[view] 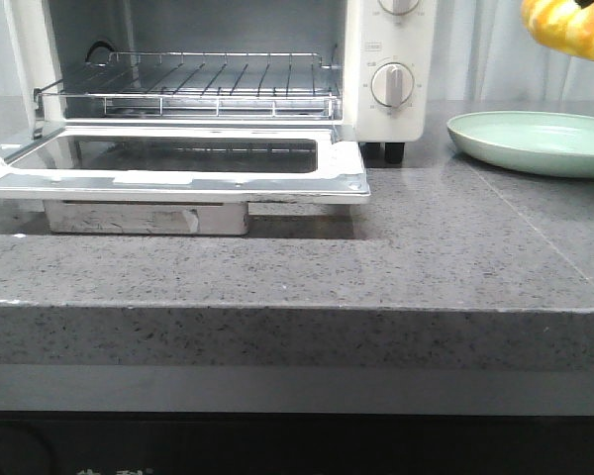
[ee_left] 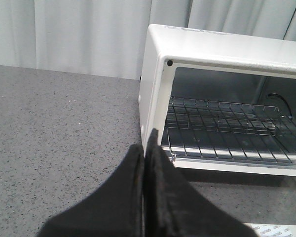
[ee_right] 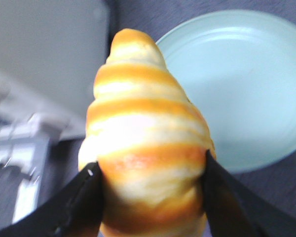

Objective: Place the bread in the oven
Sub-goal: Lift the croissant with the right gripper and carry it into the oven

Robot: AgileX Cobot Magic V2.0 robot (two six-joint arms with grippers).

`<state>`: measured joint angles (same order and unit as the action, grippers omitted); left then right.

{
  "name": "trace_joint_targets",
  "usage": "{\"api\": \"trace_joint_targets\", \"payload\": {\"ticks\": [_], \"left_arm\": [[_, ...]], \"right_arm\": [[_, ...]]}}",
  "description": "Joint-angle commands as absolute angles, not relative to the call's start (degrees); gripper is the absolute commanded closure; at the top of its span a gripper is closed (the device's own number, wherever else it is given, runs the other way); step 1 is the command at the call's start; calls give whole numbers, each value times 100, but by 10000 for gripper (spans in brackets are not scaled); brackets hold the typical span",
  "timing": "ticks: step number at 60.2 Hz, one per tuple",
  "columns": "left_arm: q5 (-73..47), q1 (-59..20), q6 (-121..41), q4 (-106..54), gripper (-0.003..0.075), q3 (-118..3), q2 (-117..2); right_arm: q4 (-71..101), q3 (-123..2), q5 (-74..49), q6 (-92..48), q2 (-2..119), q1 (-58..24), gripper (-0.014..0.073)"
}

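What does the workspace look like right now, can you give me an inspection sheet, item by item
Surface: grey speckled countertop.
Job's things: bread held in the air above the plate; oven door down, wire rack bare.
Clutter: pale green plate right of the oven, nothing on it.
Grippers: right gripper clamped on the bread; left gripper shut, holding nothing.
Cables: nothing seen.
Surroundings: pale curtain behind.

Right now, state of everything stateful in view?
oven: door down, open
wire rack: bare, nothing on it
bread: gripped, lifted off the plate
plate: empty
left hand: shut, holding nothing
right hand: shut on bread
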<state>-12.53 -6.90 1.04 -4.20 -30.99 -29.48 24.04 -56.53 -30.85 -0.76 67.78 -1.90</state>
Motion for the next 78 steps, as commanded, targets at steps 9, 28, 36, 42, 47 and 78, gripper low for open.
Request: {"api": "trace_joint_targets", "payload": {"ticks": [9, 28, 36, 42, 47, 78], "left_arm": [[-762, -687, 148, -474, 741, -3259, -2961], [-762, -687, 148, -474, 741, -3259, -2961], [-762, -687, 148, -474, 741, -3259, -2961], [-762, -687, 148, -474, 741, -3259, -2961], [-762, -687, 148, -474, 741, -3259, -2961], [-773, -687, 148, -474, 741, -3259, -2961]], "right_arm": [[2957, -5171, -2564, -157, 5978, -1730, 377], [3618, -5488, -874, -157, 7176, -3324, 377], [4181, -6028, -608, -157, 7946, -3331, 377], [4359, -6439, -529, -157, 8386, -3331, 377], [4372, -6868, -534, -157, 8786, -3331, 377], [4422, -7771, -117, -151, 9453, -3321, 370]]}}
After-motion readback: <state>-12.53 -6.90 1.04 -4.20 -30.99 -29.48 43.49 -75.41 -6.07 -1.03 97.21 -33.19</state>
